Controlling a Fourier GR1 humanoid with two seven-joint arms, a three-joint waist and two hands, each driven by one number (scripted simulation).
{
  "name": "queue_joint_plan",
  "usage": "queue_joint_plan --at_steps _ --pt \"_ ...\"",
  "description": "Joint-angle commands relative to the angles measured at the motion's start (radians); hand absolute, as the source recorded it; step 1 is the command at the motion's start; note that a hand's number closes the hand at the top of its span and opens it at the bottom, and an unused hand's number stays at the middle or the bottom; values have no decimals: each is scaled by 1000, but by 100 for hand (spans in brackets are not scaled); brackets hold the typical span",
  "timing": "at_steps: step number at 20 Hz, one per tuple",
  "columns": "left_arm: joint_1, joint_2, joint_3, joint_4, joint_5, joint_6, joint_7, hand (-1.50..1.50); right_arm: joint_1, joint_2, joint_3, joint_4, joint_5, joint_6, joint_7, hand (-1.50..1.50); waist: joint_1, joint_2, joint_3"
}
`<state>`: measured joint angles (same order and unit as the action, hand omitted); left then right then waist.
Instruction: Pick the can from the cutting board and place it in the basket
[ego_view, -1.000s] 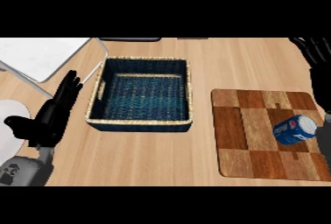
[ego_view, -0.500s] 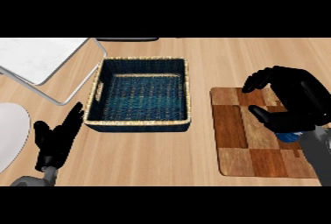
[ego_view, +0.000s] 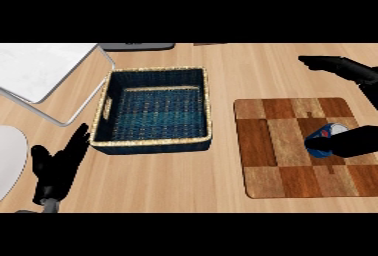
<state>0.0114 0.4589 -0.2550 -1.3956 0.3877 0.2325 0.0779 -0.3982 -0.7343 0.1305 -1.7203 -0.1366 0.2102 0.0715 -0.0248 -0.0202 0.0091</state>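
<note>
Can (ego_view: 327, 140): blue, with white and red marking and a pale rim at its top; standing upright on the right part of the cutting board (ego_view: 284, 145), lower portion hidden by a dark finger. Cutting board: wooden, patchwork of light and dark brown blocks, flat on the counter (ego_view: 221, 65), right of the basket (ego_view: 153, 109) and apart from it. Basket: rectangular, dark blue weave with a pale straw rim, nothing visible inside. Right hand (ego_view: 354, 142): at the right edge, one dark part laid across the can's lower side, another part reaching in above the board; fingers spread either side of the can, closure around it cannot be told. Left hand (ego_view: 60, 167): lower left, fingers straight and released, holding nothing, just below the basket's near left corner. White plate (ego_view: 7, 160) at the left edge; white tray (ego_view: 40, 67) with grey frame at upper left.
</note>
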Motion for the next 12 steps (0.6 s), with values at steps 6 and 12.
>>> queue_joint_plan --at_steps 6,12 --pt "77 -12 -43 30 0 0 90 0 -160 -420 -170 2 -32 291 160 -150 11 14 -12" --pt "79 -33 -46 42 -22 25 85 0 -182 -605 -161 66 -136 584 174 -150 18 19 -13"
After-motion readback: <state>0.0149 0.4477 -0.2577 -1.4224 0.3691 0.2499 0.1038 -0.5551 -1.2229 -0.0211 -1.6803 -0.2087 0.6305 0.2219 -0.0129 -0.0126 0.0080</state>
